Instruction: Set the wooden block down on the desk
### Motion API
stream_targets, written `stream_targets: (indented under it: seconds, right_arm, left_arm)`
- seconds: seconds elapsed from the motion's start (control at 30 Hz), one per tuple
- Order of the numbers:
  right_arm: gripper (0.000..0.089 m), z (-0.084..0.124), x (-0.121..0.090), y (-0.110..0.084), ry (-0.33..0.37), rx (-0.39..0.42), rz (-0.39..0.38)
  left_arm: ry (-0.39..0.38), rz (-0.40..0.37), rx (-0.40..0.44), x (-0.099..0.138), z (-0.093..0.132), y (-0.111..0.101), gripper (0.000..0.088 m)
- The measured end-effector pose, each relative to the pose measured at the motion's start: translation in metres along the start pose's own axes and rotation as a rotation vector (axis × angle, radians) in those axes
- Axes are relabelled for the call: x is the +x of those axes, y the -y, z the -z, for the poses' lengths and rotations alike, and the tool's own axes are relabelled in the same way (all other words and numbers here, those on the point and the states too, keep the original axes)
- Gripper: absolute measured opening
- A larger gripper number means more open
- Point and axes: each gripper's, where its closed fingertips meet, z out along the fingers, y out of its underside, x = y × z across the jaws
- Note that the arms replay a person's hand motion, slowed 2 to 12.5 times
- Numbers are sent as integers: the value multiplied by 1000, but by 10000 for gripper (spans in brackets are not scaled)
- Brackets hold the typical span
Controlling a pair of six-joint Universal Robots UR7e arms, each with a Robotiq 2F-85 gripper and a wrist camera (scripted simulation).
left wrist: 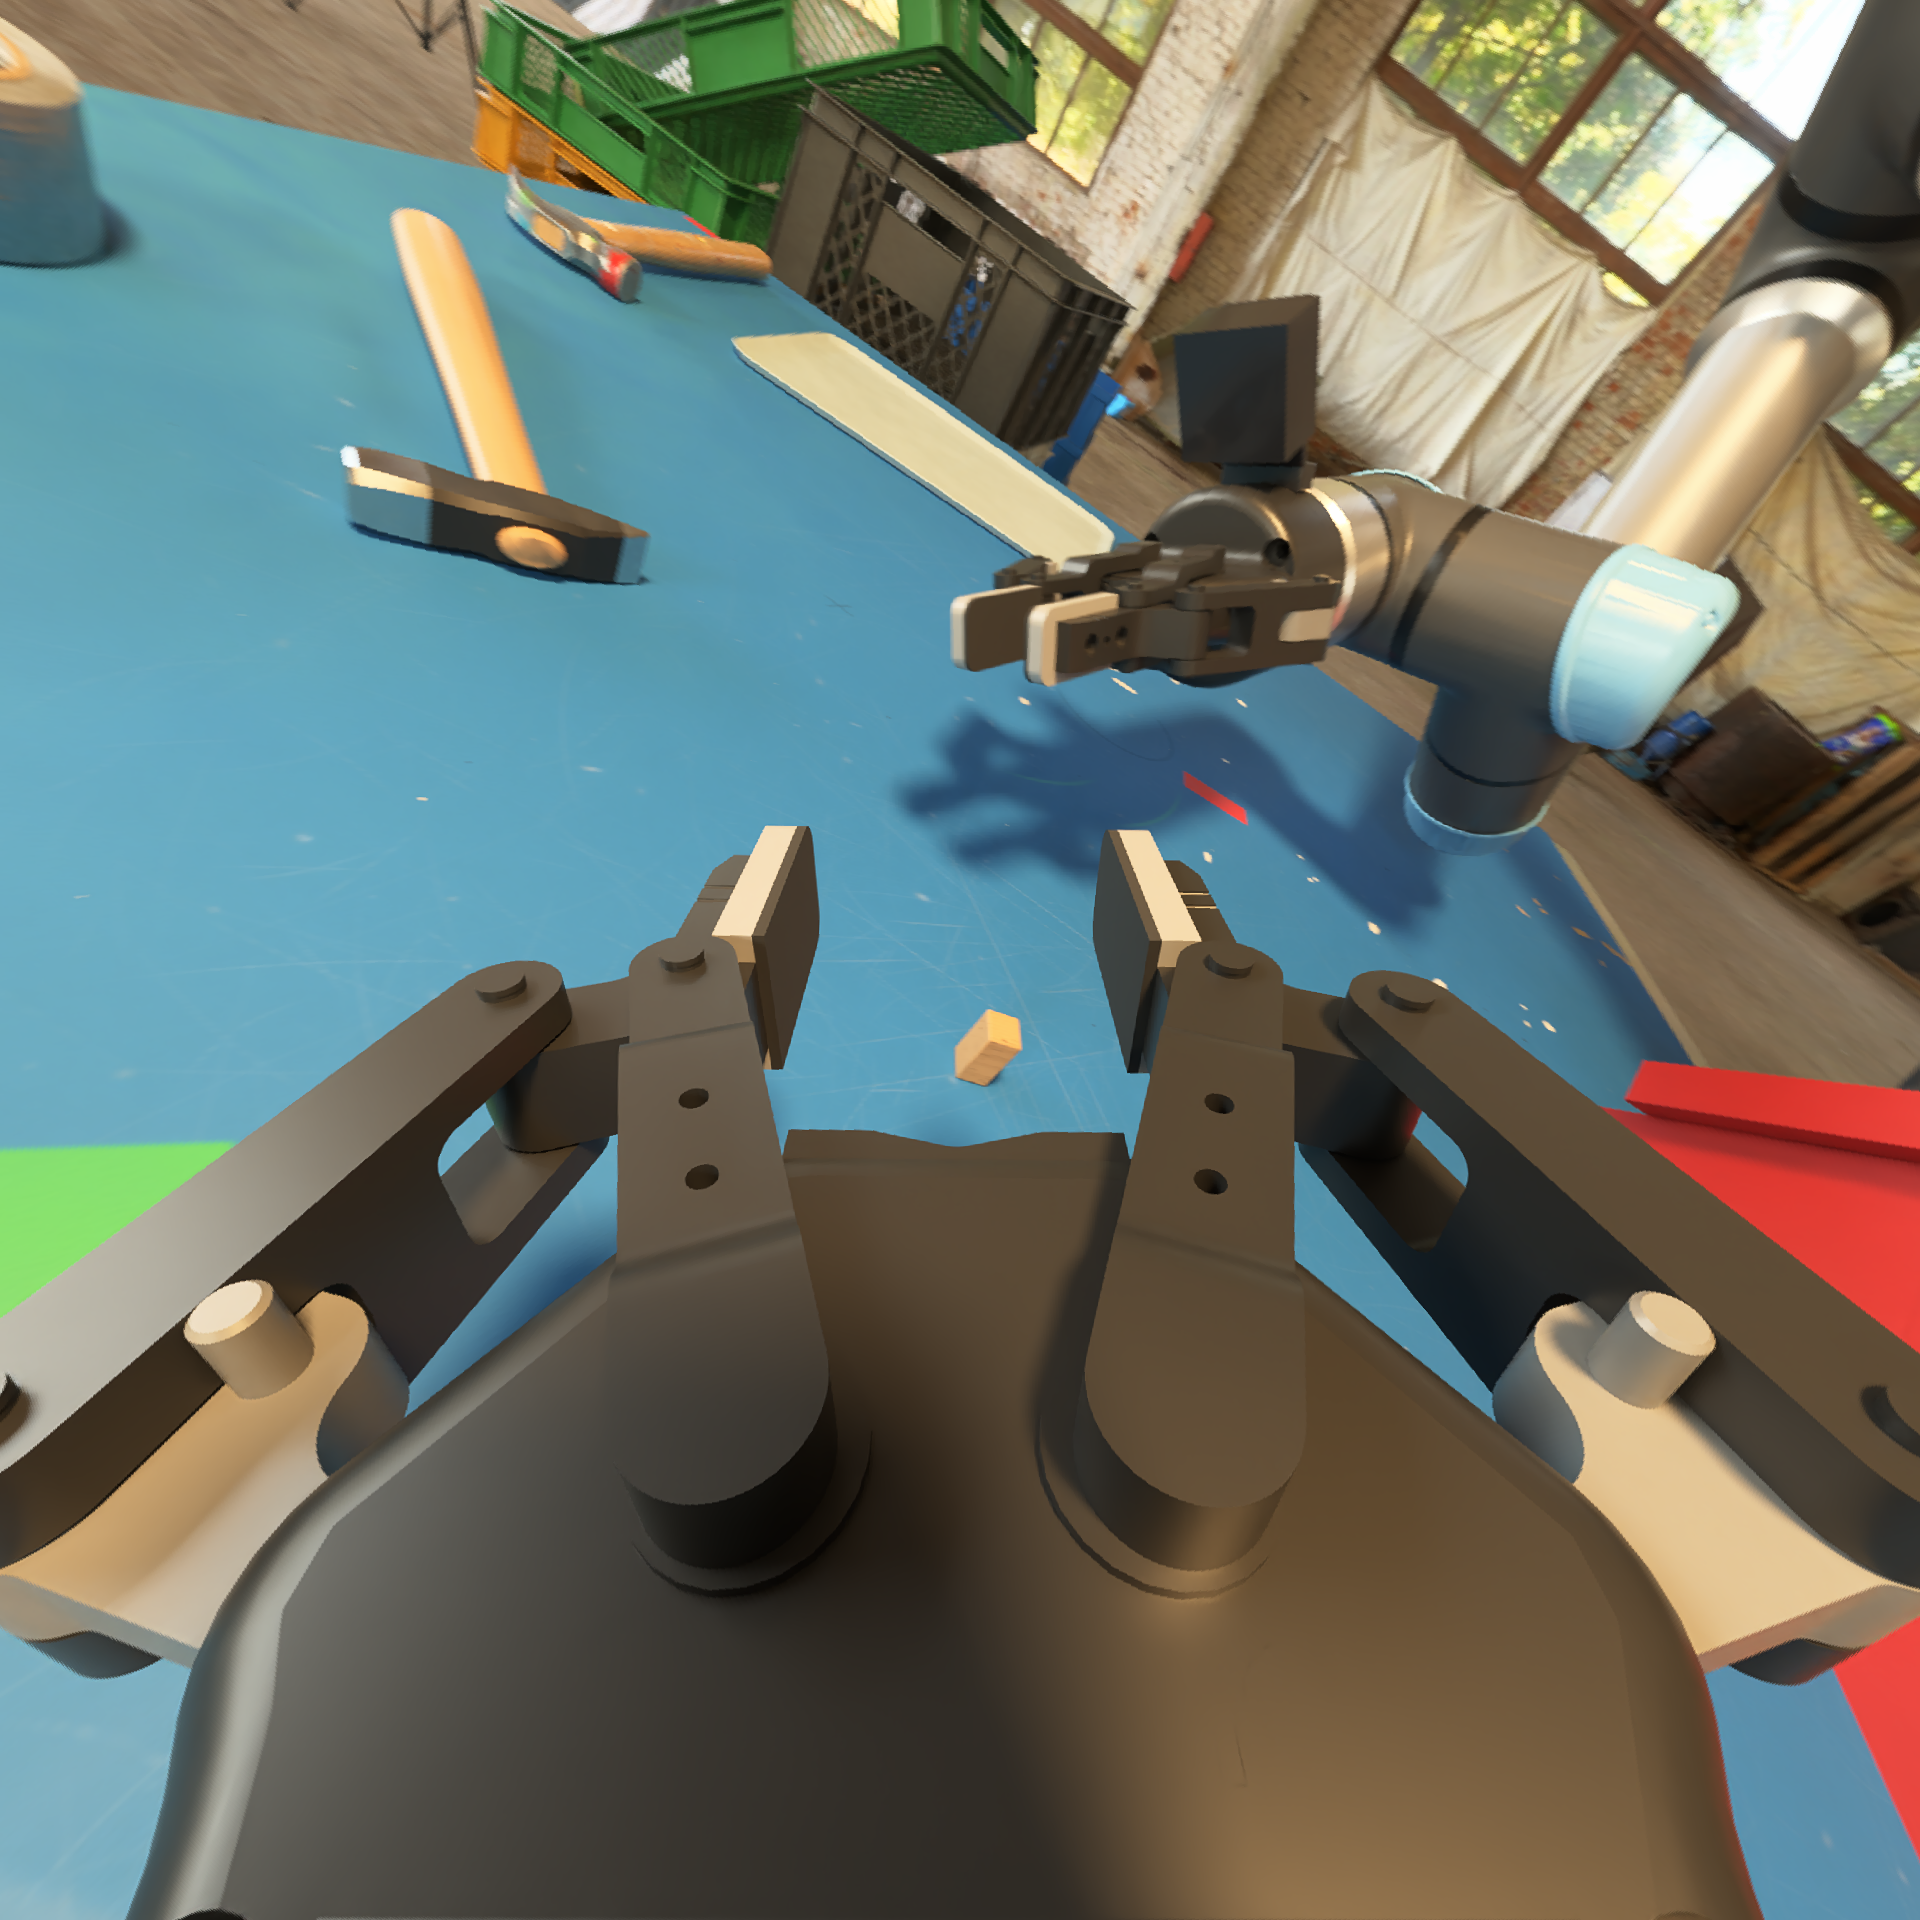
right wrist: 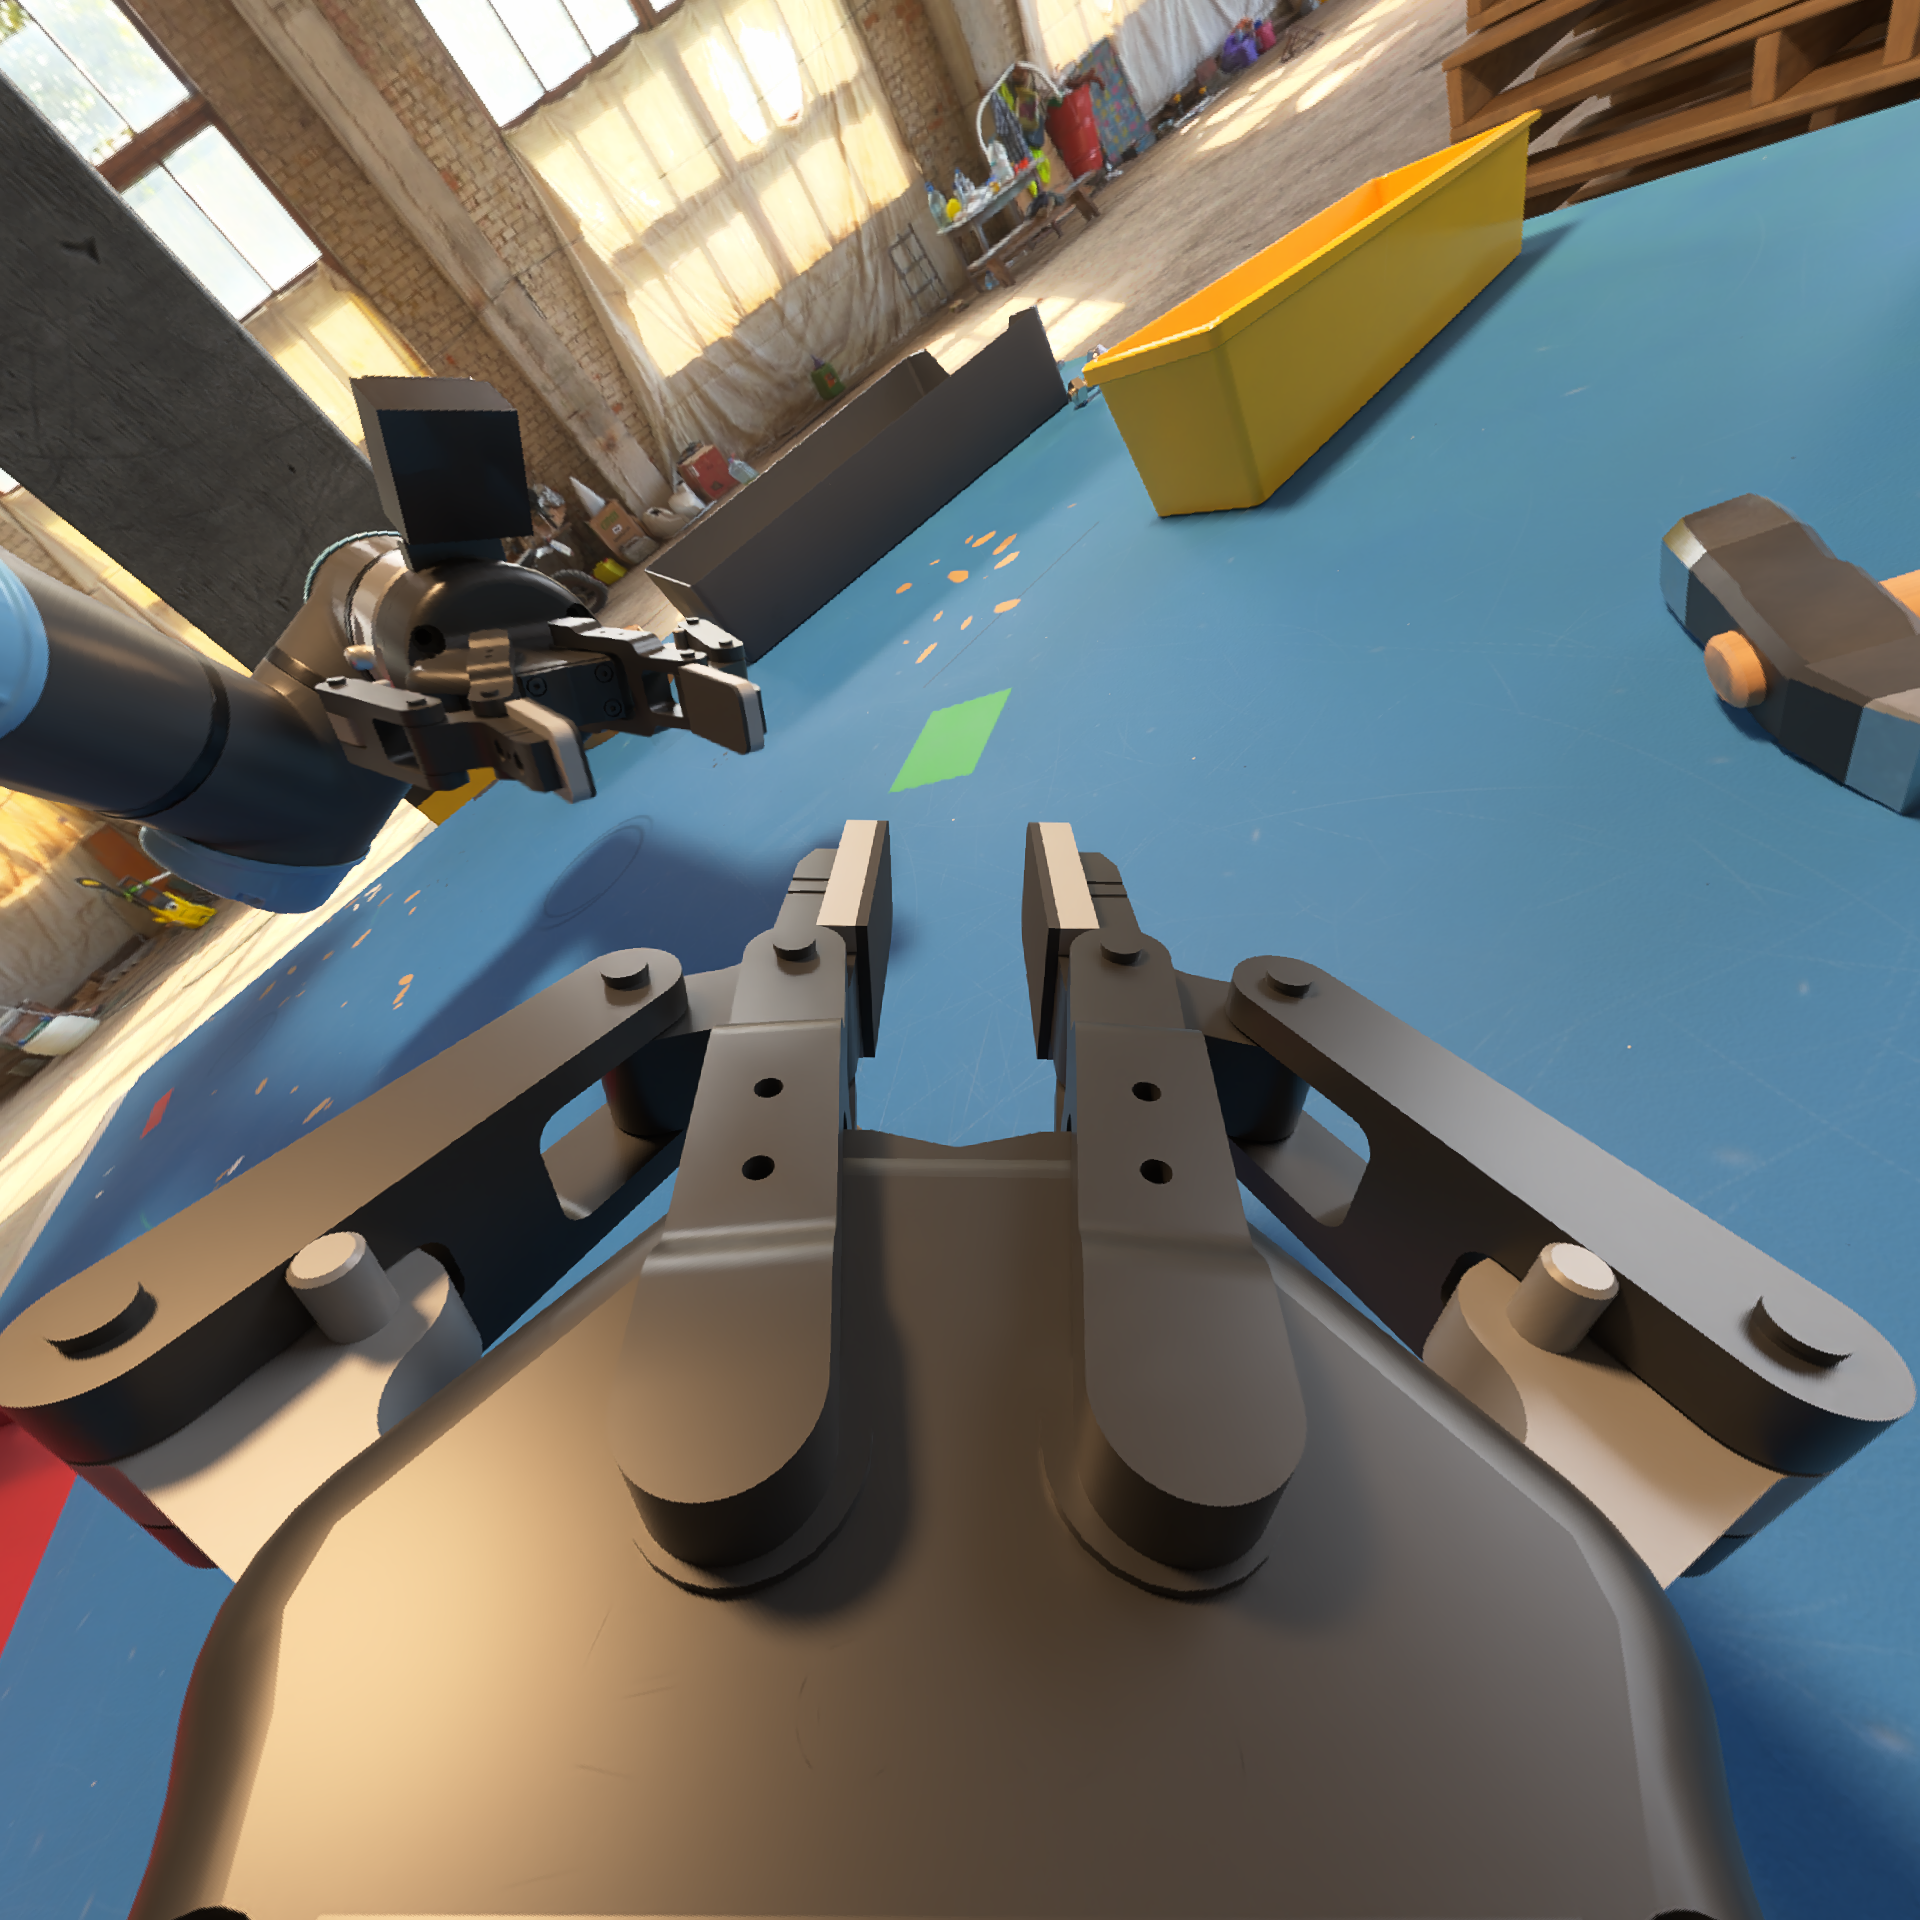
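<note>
Only the left wrist view shows the wooden block (left wrist: 987, 1046) lying on the desk (left wrist: 260, 779); both pincers gape empty.

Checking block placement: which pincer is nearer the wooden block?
Left. The wooden block lies on the desk just below the open left pincer. The right pincer hovers farther off, empty.

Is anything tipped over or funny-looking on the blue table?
No: the small light wooden block on the blue desk looks normal, resting flat. It sits below the open left gripper, which holds nothing. The wooden-handled hammer simply lies flat.
</note>
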Motion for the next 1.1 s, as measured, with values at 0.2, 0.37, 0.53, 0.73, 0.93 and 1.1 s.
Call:
stream_targets:
  seconds: [0.2,0.37,0.53,0.73,0.93,1.1]
  right_arm:
    - [231,0,0,-1,-2,-4,8]
    - [231,-1,0,-1,-1,-5,8]
    - [231,-1,0,-2,2,-8,3]
    - [231,-2,0,-3,9,-12,-6]
    - [232,-3,0,-4,15,-18,-14]
    - [232,-3,-1,-5,18,-23,-17]
  left_arm:
    - [125,-20,52,-23,17,10,482]
    - [265,-36,112,-46,37,21,484]
    - [437,-48,181,-72,64,31,501]
    - [672,-44,276,-103,107,44,519]
    - [918,-48,317,-128,154,46,524]
    - [1088,-79,301,-141,186,42,527]
